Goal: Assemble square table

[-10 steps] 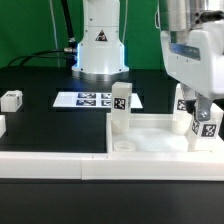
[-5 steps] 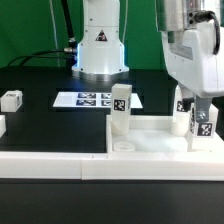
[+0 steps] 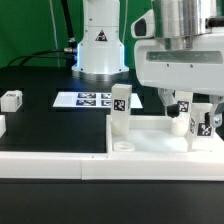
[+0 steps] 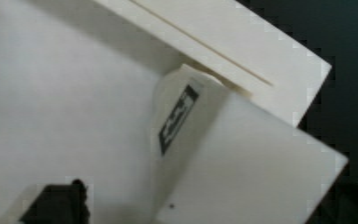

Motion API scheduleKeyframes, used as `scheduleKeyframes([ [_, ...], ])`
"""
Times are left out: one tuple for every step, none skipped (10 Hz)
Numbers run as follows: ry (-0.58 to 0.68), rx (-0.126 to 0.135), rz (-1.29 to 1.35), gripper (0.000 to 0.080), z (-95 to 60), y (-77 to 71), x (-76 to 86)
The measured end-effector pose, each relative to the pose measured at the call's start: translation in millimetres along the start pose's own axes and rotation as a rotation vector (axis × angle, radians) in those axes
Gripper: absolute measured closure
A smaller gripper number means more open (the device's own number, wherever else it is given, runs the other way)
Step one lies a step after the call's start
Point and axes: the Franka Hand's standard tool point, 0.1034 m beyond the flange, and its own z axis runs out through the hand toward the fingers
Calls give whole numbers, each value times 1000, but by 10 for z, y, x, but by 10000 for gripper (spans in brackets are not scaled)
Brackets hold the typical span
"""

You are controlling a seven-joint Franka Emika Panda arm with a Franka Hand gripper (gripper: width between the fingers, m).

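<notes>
The square table's white slab [image 3: 150, 133] lies on the black table. One white leg [image 3: 121, 108] stands upright in its far corner at the exterior view's left. A second tagged leg [image 3: 197, 126] stands at the slab's corner on the exterior view's right. My gripper [image 3: 198, 108] hangs over that leg, its dark fingers [image 3: 183, 104] on either side. In the wrist view the leg [image 4: 179, 125] rises from the slab [image 4: 60, 110] between my fingertips [image 4: 55, 200], with gaps to it. My gripper [image 4: 208, 206] is open.
A loose leg [image 3: 11, 99] lies on the exterior view's left, another [image 3: 2, 126] at the frame edge. The marker board [image 3: 90, 100] lies behind the slab. A long low white border wall [image 3: 45, 166] runs along the front. The robot base [image 3: 99, 50] stands behind.
My hand has turned about its vertical axis and now stands broadside to the exterior camera. The leg under it stays upright in its corner.
</notes>
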Motion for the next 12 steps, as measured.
scheduleKeyframes([
  [12,-20,-201,151,14,-38,-80],
  [13,-24,-384,151,25,-66,-135],
  [11,-32,-577,151,32,-52,-122],
  [-2,-39,-782,150,61,-21,-84],
  [-15,-50,-854,150,84,7,-76],
  [-11,-55,-884,151,80,12,-59],
  [-10,-55,-871,151,79,12,-58],
  [-10,-56,-871,151,80,14,-56],
  [-10,-56,-869,278,80,15,-54],
  [-8,-55,-778,412,80,13,-57],
  [-6,-55,-715,412,80,13,-57],
  [-4,-54,-609,512,80,12,-59],
])
